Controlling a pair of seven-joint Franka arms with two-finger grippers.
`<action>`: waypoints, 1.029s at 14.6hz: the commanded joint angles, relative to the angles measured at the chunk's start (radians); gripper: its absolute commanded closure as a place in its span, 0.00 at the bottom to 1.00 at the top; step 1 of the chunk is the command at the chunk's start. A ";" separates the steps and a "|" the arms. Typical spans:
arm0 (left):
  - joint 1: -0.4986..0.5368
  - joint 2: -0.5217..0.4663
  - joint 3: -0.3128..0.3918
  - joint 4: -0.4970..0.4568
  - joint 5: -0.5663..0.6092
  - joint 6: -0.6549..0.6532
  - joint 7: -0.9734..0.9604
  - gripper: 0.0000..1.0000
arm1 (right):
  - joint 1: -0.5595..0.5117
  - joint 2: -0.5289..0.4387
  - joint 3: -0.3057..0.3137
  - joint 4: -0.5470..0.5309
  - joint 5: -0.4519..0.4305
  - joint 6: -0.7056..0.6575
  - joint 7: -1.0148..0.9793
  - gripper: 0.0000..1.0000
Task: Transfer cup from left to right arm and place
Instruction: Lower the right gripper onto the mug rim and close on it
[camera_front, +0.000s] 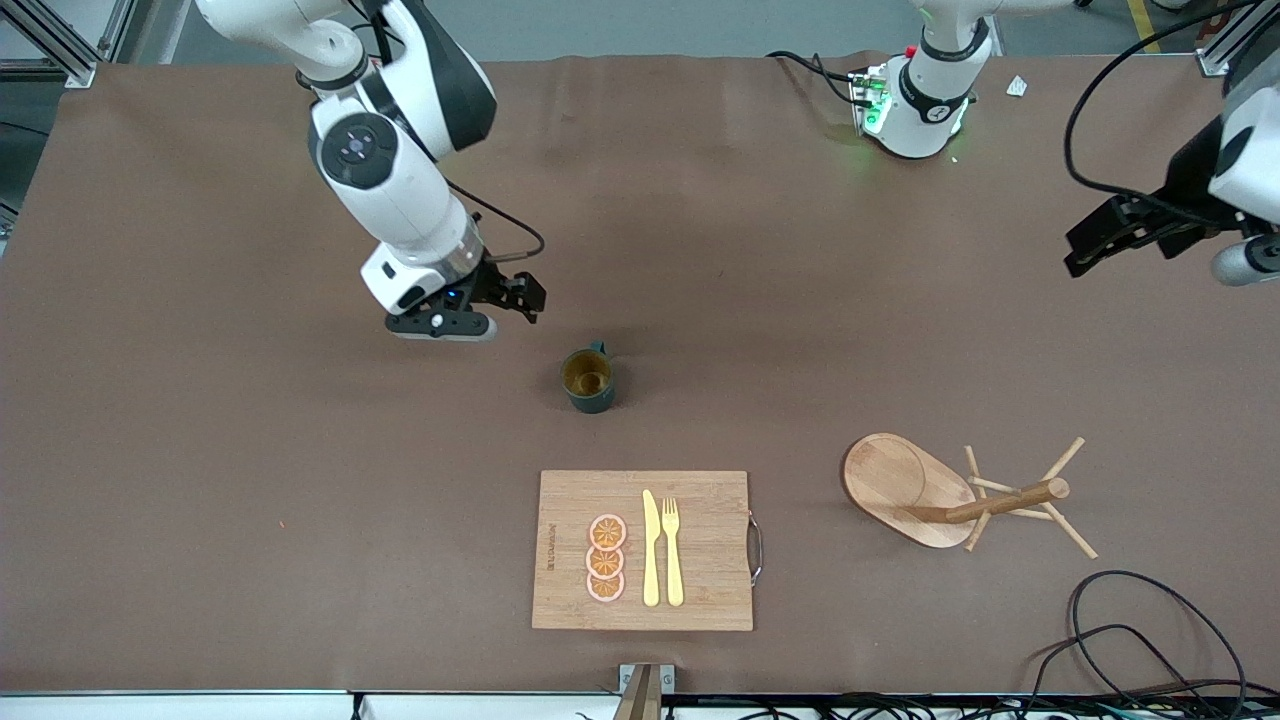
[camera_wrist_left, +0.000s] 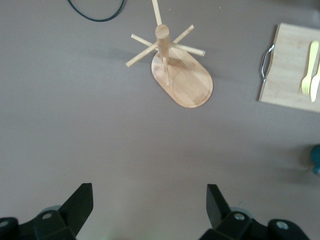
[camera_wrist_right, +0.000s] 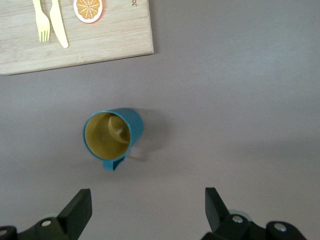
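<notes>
The cup (camera_front: 588, 381), a small dark teal mug with a yellowish-brown inside, stands upright on the brown table, farther from the front camera than the cutting board. The right wrist view looks down into the cup (camera_wrist_right: 114, 134), its handle pointing toward the gripper. My right gripper (camera_front: 445, 325) hangs over the table beside the cup, toward the right arm's end, open and empty (camera_wrist_right: 147, 190). My left gripper (camera_front: 1085, 255) waits up over the left arm's end of the table, open with nothing between its fingers (camera_wrist_left: 150, 186). A sliver of the cup (camera_wrist_left: 316, 159) shows at that view's edge.
A wooden cutting board (camera_front: 700, 550) near the front edge carries three orange slices (camera_front: 606, 558), a yellow knife (camera_front: 651, 548) and a fork (camera_front: 672, 550). A wooden mug tree (camera_front: 930, 490) stands upright toward the left arm's end. Black cables (camera_front: 1150, 640) lie at that front corner.
</notes>
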 joint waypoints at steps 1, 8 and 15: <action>-0.016 -0.025 0.056 -0.043 -0.010 0.002 0.146 0.00 | 0.039 0.063 -0.009 0.010 -0.038 0.062 0.064 0.00; -0.022 0.011 0.067 -0.033 0.012 -0.001 0.288 0.00 | 0.062 0.201 -0.015 0.040 -0.092 0.160 0.160 0.00; -0.020 0.038 0.064 -0.037 0.012 -0.001 0.308 0.00 | 0.065 0.292 -0.017 0.085 -0.095 0.223 0.232 0.01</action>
